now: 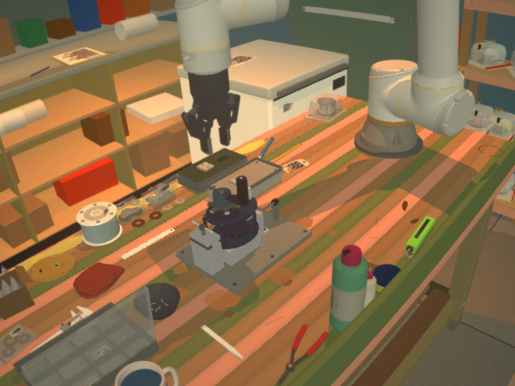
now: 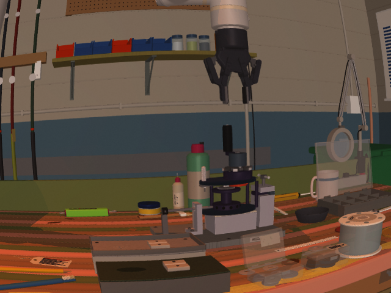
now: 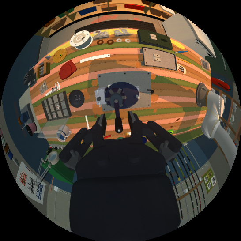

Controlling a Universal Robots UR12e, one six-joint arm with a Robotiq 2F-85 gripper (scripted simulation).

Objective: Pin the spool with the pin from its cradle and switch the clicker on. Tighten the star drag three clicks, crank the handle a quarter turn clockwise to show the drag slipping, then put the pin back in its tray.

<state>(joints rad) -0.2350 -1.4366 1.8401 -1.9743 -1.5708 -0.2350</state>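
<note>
The black crank handle knob stands upright on top of the reel. The reel sits on a grey base plate at mid bench. A grey star drag lies at the reel's centre. A pin rests in a small post cradle beside the reel. My gripper hangs well above the handle knob. It is partly open and holds nothing.
A white chest stands behind the reel. Two flat trays lie between them. A green bottle, a line spool, a parts organiser, a mug and pliers are spread along the bench.
</note>
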